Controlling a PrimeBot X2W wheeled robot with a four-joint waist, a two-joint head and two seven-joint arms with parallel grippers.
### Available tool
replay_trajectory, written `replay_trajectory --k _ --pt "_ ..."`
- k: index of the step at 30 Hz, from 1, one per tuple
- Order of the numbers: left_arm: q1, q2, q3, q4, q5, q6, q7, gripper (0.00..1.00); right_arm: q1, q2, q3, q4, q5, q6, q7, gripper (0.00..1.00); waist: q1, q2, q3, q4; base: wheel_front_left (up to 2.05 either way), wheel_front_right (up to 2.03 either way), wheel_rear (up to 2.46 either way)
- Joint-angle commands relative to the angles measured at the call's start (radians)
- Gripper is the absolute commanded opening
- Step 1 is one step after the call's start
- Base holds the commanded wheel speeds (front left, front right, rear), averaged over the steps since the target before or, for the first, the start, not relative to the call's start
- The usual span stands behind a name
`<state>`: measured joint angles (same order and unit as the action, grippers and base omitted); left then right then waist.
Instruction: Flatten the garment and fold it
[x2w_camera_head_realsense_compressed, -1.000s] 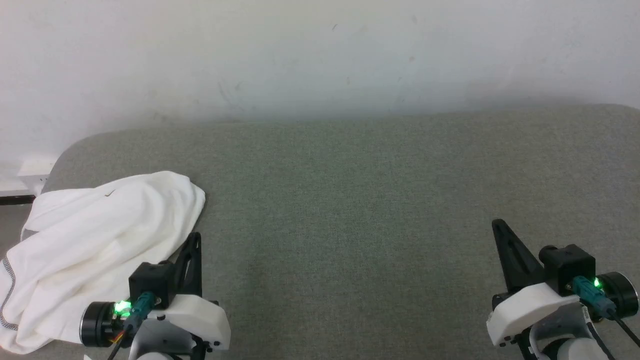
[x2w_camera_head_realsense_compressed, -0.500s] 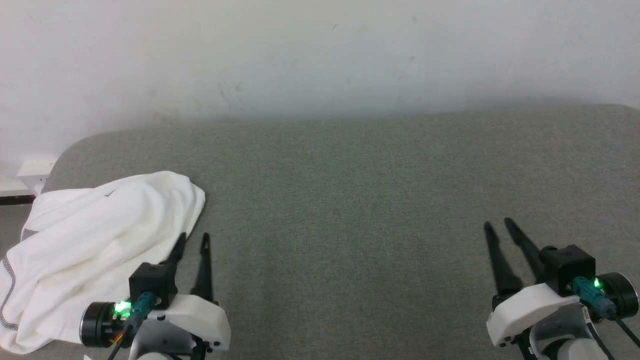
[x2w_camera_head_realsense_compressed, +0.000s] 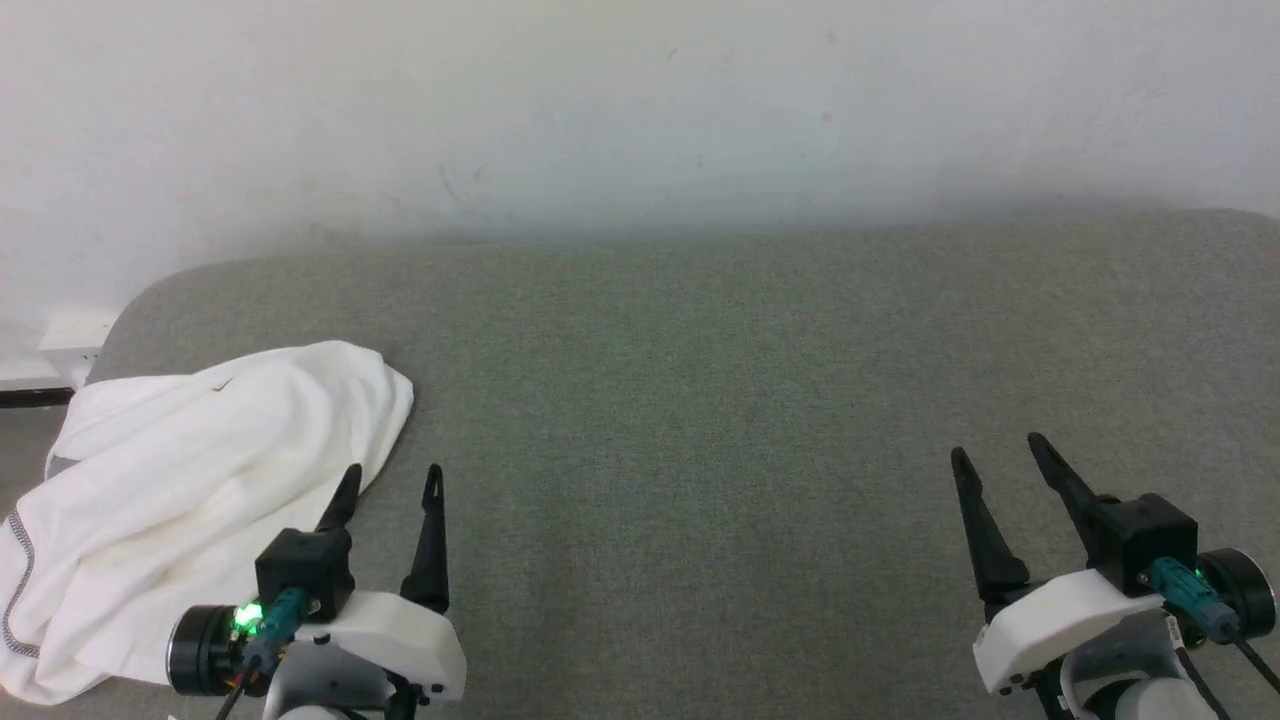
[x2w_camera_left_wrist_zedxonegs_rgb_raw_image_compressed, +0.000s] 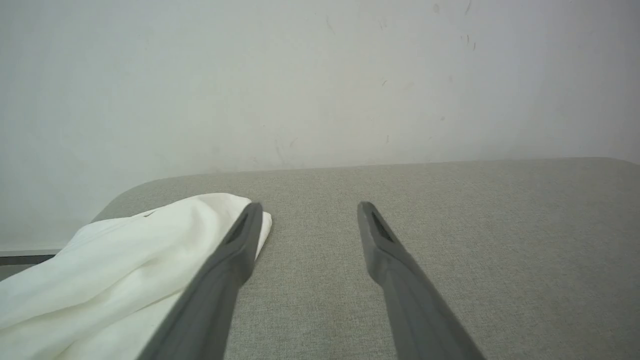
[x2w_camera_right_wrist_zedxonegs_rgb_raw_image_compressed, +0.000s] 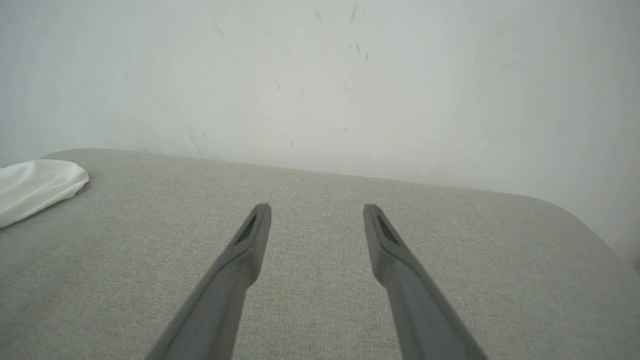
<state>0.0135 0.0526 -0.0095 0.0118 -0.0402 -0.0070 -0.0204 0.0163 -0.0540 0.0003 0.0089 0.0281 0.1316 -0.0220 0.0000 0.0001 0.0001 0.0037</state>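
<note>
The white garment (x2w_camera_head_realsense_compressed: 200, 480) is lying crumpled at the left end of the grey desk (x2w_camera_head_realsense_compressed: 700, 380). The left gripper (x2w_camera_head_realsense_compressed: 391, 472) is hovering just beside its right edge, with the fingers spread apart and holding nothing. The right gripper (x2w_camera_head_realsense_compressed: 998, 450) is hovering well apart from the garment, its fingers also parted and empty.

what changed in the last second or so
Both grippers opened. The left gripper and right gripper had their jaws shut a second ago. The jaws parted halfway through and now stand well apart, holding nothing. The white top lies in the same crumpled heap at the left end of the grey surface, and the arms sit where they were.
</note>
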Motion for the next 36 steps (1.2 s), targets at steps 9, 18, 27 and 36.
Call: replay_trajectory --k 9,18,27,36 --pt "-0.005 0.0 -0.003 0.005 -0.034 0.002 -0.029 1.0 0.009 0.001 -0.004 -0.001 0.019 0.0 -0.027 1.0 0.0 -0.0001 -0.003 0.024 0.0 0.0 0.0" --pt "-0.002 -0.001 0.003 0.009 -0.059 0.003 -0.048 1.0 0.016 0.001 0.003 -0.016 0.028 0.0 -0.039 1.0 0.0 -0.0001 -0.005 0.075 0.0 0.0 0.0" --pt "-0.002 -0.001 0.006 0.016 -0.086 0.005 -0.064 1.0 0.02 0.001 0.007 -0.032 0.033 0.0 -0.048 1.0 0.0 -0.0001 -0.001 0.143 0.0 0.0 0.0" --pt "-0.006 -0.001 -0.015 0.025 -0.121 0.004 -0.083 1.0 0.015 0.002 0.018 -0.04 0.039 0.0 -0.054 1.0 0.0 -0.0001 0.006 0.223 0.0 0.0 0.0"
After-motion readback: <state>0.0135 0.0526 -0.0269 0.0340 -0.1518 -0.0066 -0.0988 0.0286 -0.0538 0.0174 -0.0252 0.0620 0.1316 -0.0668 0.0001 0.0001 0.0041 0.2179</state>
